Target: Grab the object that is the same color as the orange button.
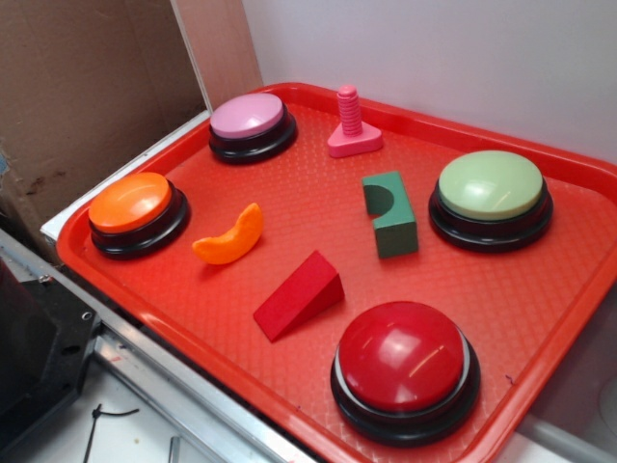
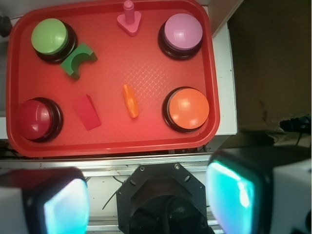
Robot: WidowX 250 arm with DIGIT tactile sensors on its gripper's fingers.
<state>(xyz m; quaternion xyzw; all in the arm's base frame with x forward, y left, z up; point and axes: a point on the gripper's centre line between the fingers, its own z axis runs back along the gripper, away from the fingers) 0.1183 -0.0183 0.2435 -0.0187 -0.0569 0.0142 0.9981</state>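
**Operator:** The orange crescent piece (image 1: 229, 237) is what I have my eye on. It stands on its curved edge on the red tray (image 1: 540, 318), just beside the orange button (image 1: 135, 208), on the side toward the tray's middle, apart from it, not touching. From my wrist camera it shows as a thin curved sliver (image 2: 130, 101) left of that button (image 2: 186, 108).

**Observer:** What else is close to it?

**Operator:** The red wedge block (image 1: 299, 295) sits near it, toward the front edge of the tray, with a gap between them. The green block with the arched cut-out (image 1: 389, 214) is farther in, between the crescent and the green button (image 1: 491, 195). The pink button (image 1: 253, 124) is at the back by the cardboard, and the pink bolt-shaped piece (image 1: 352, 125) stands upright next to it. The large red button (image 1: 406, 367) fills the near corner.

**Observer:** And your claw?

**Operator:** The gripper (image 2: 148, 197) is high above the near edge of the tray, off to the side of everything. I see both fingers (image 2: 234, 192) at the bottom of the wrist view, spread wide, with nothing between them. The exterior view does not show the claw at all.
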